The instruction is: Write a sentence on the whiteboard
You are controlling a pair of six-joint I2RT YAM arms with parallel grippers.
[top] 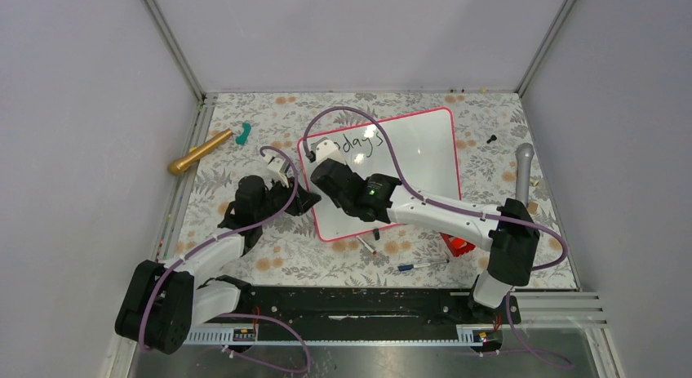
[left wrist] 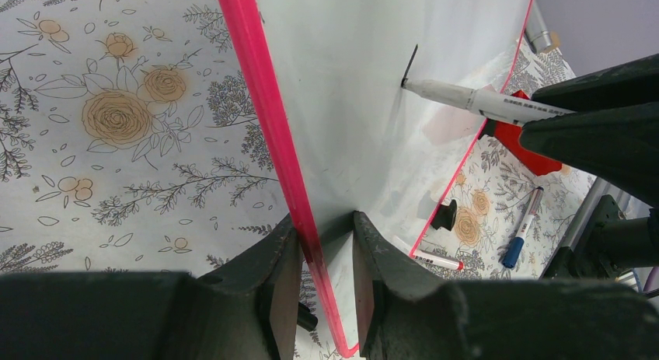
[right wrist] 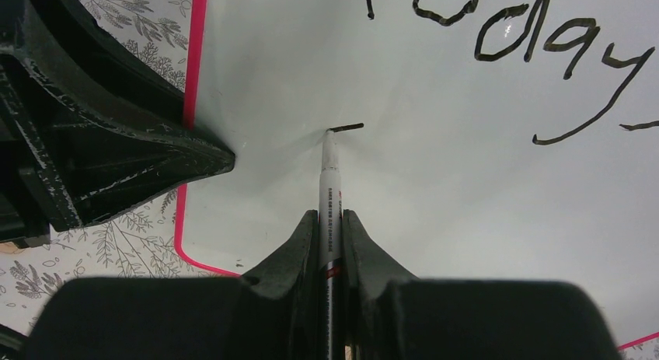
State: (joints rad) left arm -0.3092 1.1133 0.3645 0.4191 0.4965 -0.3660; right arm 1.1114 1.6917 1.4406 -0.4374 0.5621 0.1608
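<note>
Right jaws: closed tight on a white marker (right wrist: 330, 212), barrel straight between the two fingers. Tip down on the whiteboard (right wrist: 435, 204), at the end of a short black stroke (right wrist: 347, 127).

Left jaws: narrowed onto the whiteboard's pink frame, one finger (left wrist: 278, 290) on the outer side, the other (left wrist: 369, 282) over the white face. Grip placed on the board's left edge, close to its near-left corner. Lift of that edge off the tabletop (top: 326, 264): yes.

Sentence (right wrist: 528, 41): unfinished. Only "Todays" legible, in black, along the board's far edge. Short stroke set below the first letters of that word, apart from them.

Whiteboard position: about the middle of the tabletop, skewed to its edges, its far-right corner close to the far edge. Two small black clips (top: 376, 233) seen on the board's near edge.

Just off that near edge, toward the tabletop's near edge: a red-capped marker (top: 367, 246) and a blue-capped marker (top: 420, 265). By the board's near-right corner: a red object (top: 459, 245), partly hidden under the right arm.

Toward the far-left corner of the tabletop: a gold cylinder (top: 200, 152) lying aslant, with a teal item (top: 243, 134) at its far end. Along the right edge: a grey cylinder (top: 523, 170). Near the far-right corner: a small black piece (top: 491, 138).
</note>
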